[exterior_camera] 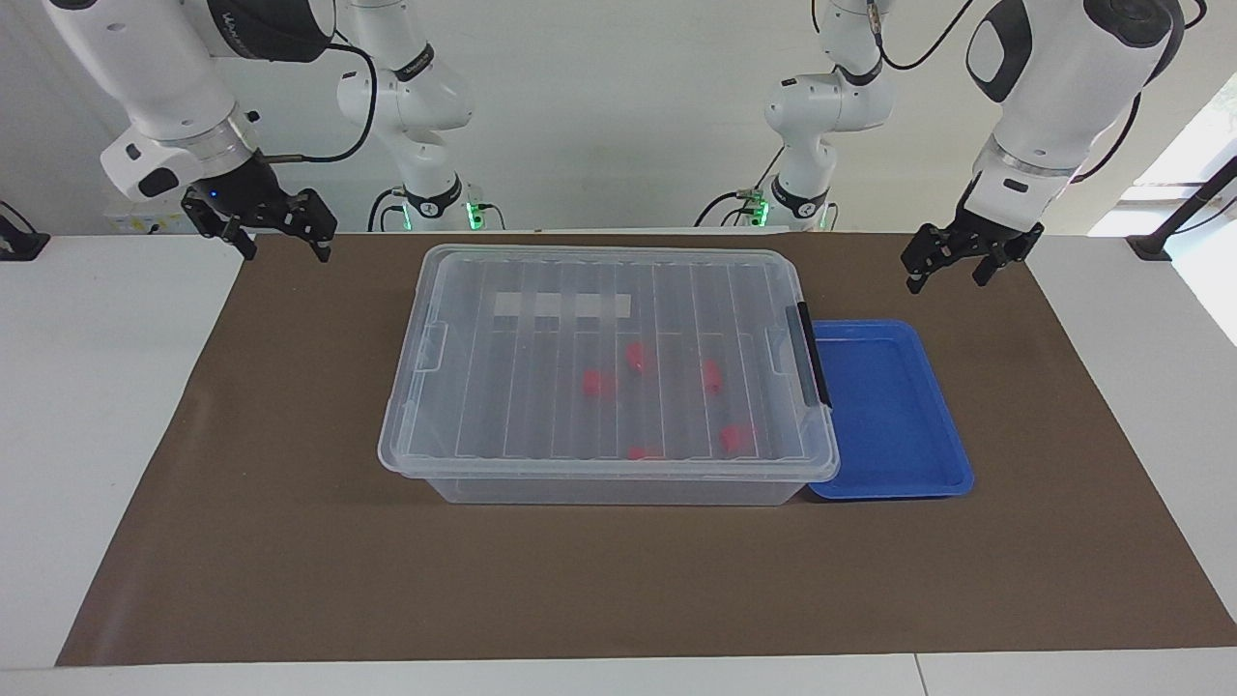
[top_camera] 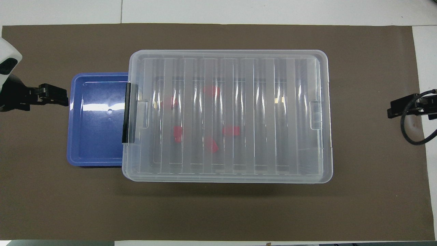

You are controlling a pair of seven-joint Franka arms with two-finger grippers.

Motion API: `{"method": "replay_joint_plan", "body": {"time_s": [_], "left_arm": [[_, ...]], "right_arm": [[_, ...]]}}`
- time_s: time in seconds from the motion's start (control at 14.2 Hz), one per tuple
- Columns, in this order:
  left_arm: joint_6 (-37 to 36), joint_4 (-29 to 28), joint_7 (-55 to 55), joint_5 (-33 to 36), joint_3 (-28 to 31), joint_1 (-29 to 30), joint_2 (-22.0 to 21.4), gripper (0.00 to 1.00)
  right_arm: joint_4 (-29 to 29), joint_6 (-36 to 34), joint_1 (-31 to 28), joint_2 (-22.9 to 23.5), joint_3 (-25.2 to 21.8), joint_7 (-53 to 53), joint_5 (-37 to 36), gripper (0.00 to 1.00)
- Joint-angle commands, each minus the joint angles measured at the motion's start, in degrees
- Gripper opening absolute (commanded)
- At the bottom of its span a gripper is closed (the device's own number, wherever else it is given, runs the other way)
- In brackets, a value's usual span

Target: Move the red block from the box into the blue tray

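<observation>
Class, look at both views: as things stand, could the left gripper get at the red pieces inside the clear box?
Probably not yet. The red pieces lie inside the box under its closed ribbed lid, which blocks any way down. The left gripper hangs open, up in the air near the blue tray.

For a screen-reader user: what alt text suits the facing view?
A lidded clear box holding small red pieces sits mid-table, a blue tray beside it. The left gripper and right gripper hang open above the brown mat.
</observation>
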Motion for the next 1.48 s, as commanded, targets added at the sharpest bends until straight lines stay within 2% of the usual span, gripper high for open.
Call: {"method": "replay_joint_plan", "body": {"time_s": [0.0,0.14,0.28,0.42,0.63,0.85,1.06,1.41], "left_arm": [[-0.8,-0.4,0.6,-0.8,-0.2,0.5,-0.7,1.00],[-0.8,-0.4,0.6,-0.8,-0.2,0.5,-0.6,1.00],[-0.8,-0.4,0.6,-0.8,-0.2,0.5,-0.6,1.00],[-0.8,-0.4,0.6,-0.8,-0.2,0.5,-0.7,1.00],[-0.8,-0.4,0.6,-0.8,-0.2,0.5,-0.7,1.00],[-0.8,-0.4,0.6,-0.8,-0.2,0.5,-0.7,1.00],[-0.8,-0.4,0.6,-0.8,-0.2,0.5,-0.7,1.00],[-0.8,-0.4,0.6,-0.8,-0.2,0.5,-0.7,1.00]], "right_arm": [[-1.4,2.7,-0.1,-0.9,0.3,-0.1,0.9,1.00],[-1.6,3.1,0.0,-1.0,0.6,0.9,0.9,1.00],[-2.1,8.1,0.7,-0.9,0.9,2.6,0.9,1.00],[-3.7,9.3,2.8,-1.0,1.0,4.6,0.9,1.00],[-7.3,15.7,4.8,-0.5,1.0,6.9,0.9,1.00],[-6.9,16.7,6.7,4.2,1.2,10.5,0.7,1.00],[-7.2,19.0,10.1,6.9,1.2,15.9,-0.1,1.00],[-10.8,20.3,9.3,6.4,1.2,9.4,0.0,1.00]]}}
